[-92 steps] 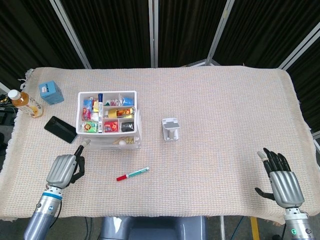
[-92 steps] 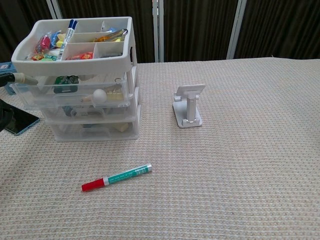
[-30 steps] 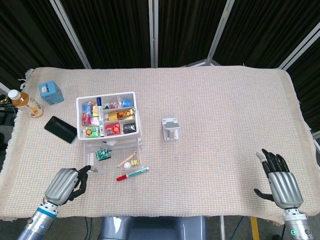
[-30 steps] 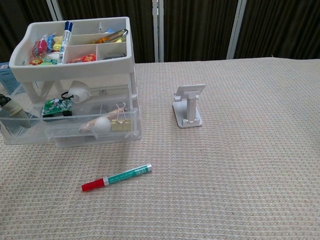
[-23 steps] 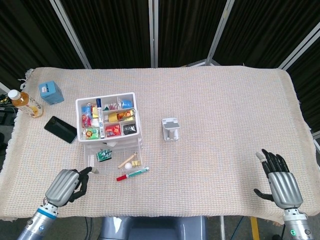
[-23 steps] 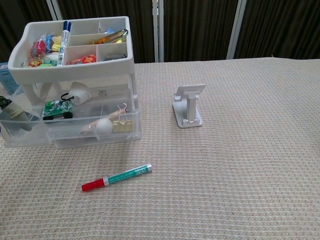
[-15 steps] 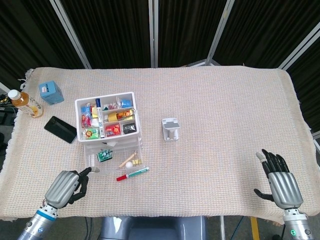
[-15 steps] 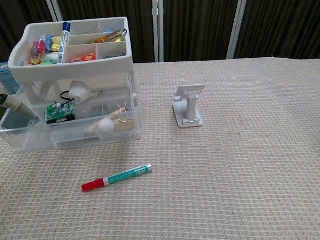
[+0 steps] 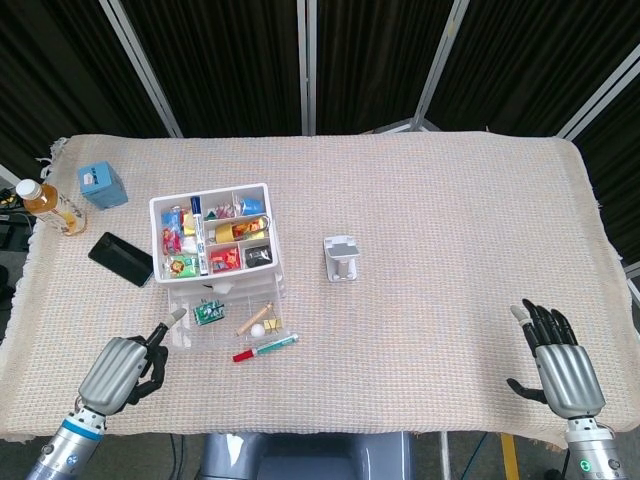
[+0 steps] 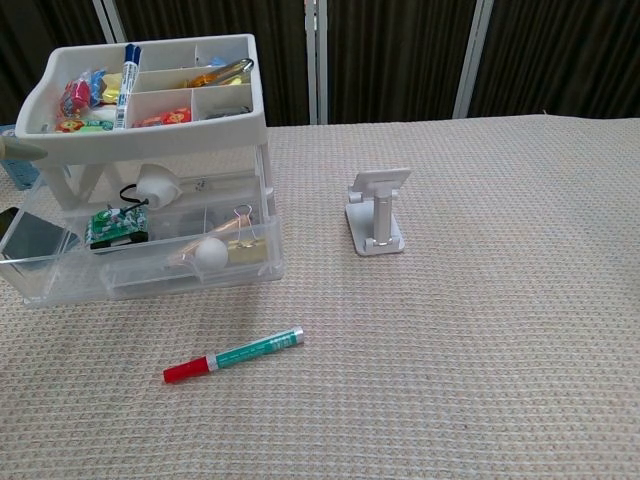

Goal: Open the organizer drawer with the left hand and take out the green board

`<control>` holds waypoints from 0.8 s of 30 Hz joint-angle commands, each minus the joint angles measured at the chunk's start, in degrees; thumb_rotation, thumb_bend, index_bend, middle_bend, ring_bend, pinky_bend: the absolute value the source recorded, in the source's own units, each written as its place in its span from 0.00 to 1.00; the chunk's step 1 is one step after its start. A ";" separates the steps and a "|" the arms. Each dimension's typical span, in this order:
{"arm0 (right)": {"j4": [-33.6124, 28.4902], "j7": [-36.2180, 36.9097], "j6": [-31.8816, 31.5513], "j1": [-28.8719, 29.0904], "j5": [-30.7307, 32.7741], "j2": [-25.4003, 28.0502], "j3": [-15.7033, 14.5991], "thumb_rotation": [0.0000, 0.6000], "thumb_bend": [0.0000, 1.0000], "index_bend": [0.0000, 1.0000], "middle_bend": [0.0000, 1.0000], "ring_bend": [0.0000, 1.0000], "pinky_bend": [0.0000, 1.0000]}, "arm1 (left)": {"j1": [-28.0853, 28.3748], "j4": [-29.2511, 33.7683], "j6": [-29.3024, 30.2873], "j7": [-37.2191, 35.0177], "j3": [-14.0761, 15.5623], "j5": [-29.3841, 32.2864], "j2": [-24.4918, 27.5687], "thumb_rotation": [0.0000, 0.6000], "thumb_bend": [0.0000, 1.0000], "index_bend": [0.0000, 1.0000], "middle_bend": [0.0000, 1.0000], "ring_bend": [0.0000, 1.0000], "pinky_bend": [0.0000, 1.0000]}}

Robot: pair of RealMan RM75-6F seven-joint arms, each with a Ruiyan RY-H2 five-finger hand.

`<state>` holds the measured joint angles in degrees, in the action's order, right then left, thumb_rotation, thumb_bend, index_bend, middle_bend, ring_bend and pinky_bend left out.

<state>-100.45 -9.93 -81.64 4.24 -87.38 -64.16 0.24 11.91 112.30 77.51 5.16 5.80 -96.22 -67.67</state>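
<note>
The organizer (image 9: 214, 235) stands in the left half of the head view on the cloth-covered counter (image 9: 450, 230); its white top tray is filled with small coloured items and a blue marker; below it a clear drawer (image 9: 222, 320) is pulled out toward the lower edge of the frame; in that drawer lies the green board (image 9: 208, 312), toward the drawer's left side, with a white ball (image 9: 258, 329) and a binder clip (image 10: 240, 247) toward its right; in the chest view the green board (image 10: 114, 227) sits behind the drawer's clear front wall, under the top tray.

The left hand (image 9: 115, 369) is at the lower left of the head view, just left of the drawer's front corner; its fingers are curled in with one pale fingertip raised toward the drawer, and it has hold of nothing; whether that fingertip touches the drawer cannot be told.

The right hand (image 9: 562, 364) rests at the lower right of the head view, well apart from the organizer, palm down with fingers spread and nothing in it.

A red-capped green marker (image 9: 265, 348) lies on the counter just in front of the drawer; a small white stand (image 9: 343, 258) is near the centre; a black phone (image 9: 121, 259), a blue box (image 9: 102, 185) and a bottle (image 9: 52, 206) sit at the left edge.
</note>
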 commanded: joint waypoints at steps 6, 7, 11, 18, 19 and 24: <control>-0.04 -0.06 -0.09 -0.03 -0.29 -0.03 -0.12 1.00 0.02 0.11 0.00 0.00 0.00 | -1.09 3.93 4.61 5.16 -1.26 -3.90 3.33 1.00 0.42 0.19 0.76 0.77 0.63; -0.05 -0.04 -0.11 -0.04 -0.30 -0.02 -0.12 1.00 0.01 0.11 0.00 0.00 0.00 | -1.11 4.65 4.80 5.57 -1.36 -4.14 3.94 1.00 0.40 0.20 0.76 0.77 0.63; 0.00 -0.04 0.15 0.01 -0.13 -0.05 -0.16 1.00 0.02 0.11 0.00 0.00 0.00 | -0.39 9.35 5.52 8.95 -3.74 -4.00 7.80 1.00 0.27 0.24 0.76 0.77 0.63; 0.03 -0.16 0.37 0.10 -0.16 -0.18 -0.23 1.00 0.02 0.11 0.00 0.00 0.00 | 2.98 15.61 2.08 19.36 -9.55 3.77 11.99 1.00 0.07 0.29 0.76 0.77 0.63; 0.04 -0.10 0.42 0.11 -0.10 -0.17 -0.23 1.00 0.01 0.11 0.00 0.00 0.00 | 3.68 16.06 1.41 21.56 -10.49 5.35 12.13 1.00 0.06 0.29 0.76 0.77 0.63; -0.02 0.29 0.68 0.18 -0.04 0.02 -0.29 1.00 0.01 0.11 0.00 0.00 0.00 | 7.61 17.16 -2.24 30.79 -14.19 14.14 11.18 1.00 0.01 0.36 0.76 0.77 0.63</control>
<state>-100.47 -9.65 -80.97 4.41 -87.41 -64.15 -0.05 16.83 128.17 77.80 31.23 -5.72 -86.90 -56.36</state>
